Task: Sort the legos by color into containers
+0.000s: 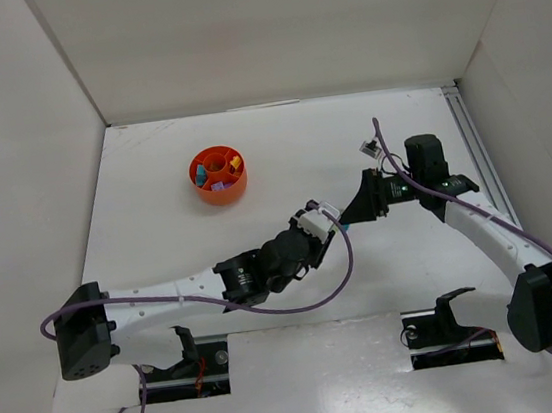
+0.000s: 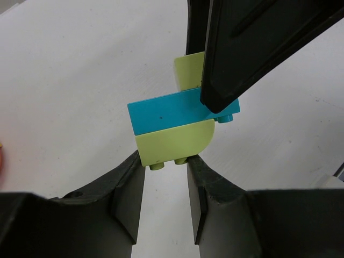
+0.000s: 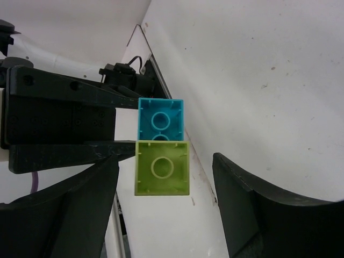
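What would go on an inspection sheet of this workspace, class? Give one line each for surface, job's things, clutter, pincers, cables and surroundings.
surface: white table, a few small marks.
job's things: orange dish with coloured bricks in its compartments; lime-and-cyan brick stack held between the arms.
clutter: nothing seen.
pincers: left pincer shut on the brick stack; right pincer open, fingers either side of it.
cables: purple cable looping along each arm.
surroundings: white walls on three sides; rail along the right edge.

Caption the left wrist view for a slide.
Left tool pinches a lime brick stuck to a cyan brick; right tool straddles them.
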`<move>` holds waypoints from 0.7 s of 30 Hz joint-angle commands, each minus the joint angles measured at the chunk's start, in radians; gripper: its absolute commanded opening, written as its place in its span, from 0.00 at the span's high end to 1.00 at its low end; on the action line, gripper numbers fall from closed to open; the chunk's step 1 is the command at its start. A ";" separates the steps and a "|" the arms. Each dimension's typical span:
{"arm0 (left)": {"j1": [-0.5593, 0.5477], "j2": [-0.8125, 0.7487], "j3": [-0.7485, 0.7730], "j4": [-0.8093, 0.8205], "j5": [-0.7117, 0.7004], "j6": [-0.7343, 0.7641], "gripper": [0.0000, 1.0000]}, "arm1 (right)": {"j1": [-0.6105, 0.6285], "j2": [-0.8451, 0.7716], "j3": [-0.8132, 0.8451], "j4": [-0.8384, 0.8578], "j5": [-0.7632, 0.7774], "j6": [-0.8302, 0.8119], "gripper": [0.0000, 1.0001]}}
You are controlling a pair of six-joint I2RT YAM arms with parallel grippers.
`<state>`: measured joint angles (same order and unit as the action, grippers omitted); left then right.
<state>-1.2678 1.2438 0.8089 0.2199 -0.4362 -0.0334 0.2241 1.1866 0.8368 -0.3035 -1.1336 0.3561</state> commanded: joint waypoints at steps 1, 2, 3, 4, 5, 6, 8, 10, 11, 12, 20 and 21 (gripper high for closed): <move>-0.002 -0.063 -0.017 0.087 -0.018 0.023 0.81 | 0.009 -0.012 0.012 0.067 -0.023 0.004 0.25; -0.002 -0.063 -0.017 0.096 -0.009 0.023 0.81 | 0.009 -0.012 0.012 0.081 -0.023 0.013 0.25; -0.002 -0.063 -0.017 0.096 0.000 0.023 0.81 | 0.020 -0.012 0.012 0.090 -0.023 0.014 0.28; -0.002 -0.063 -0.017 0.096 0.001 0.023 0.81 | 0.020 -0.012 0.012 0.110 -0.011 0.030 0.30; -0.011 -0.063 -0.017 0.096 0.001 0.023 0.81 | 0.032 -0.012 0.012 0.119 -0.011 0.053 0.32; -0.012 -0.063 -0.017 0.096 0.010 0.023 0.81 | 0.032 -0.012 0.012 0.132 -0.011 0.053 0.33; -0.012 -0.063 -0.017 0.105 0.010 0.032 0.81 | 0.041 -0.012 0.012 0.132 -0.011 0.066 0.37; -0.012 -0.063 -0.017 0.114 0.010 0.032 0.81 | 0.041 -0.012 0.021 0.132 -0.011 0.078 0.45; -0.012 -0.063 -0.017 0.114 0.010 0.032 0.81 | 0.041 -0.012 0.030 0.132 -0.011 0.078 0.49; -0.012 -0.063 -0.017 0.124 0.001 0.032 0.81 | 0.050 -0.012 0.030 0.132 -0.011 0.078 0.54; -0.012 -0.095 -0.069 0.133 -0.009 0.006 0.83 | 0.018 -0.012 0.030 0.132 -0.020 0.087 0.94; -0.012 -0.110 -0.070 0.122 -0.009 -0.003 0.83 | 0.009 -0.012 0.030 0.132 -0.029 0.087 0.94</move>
<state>-1.2747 1.1992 0.7563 0.3111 -0.4320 -0.0120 0.2604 1.1866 0.8371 -0.2268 -1.1347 0.4507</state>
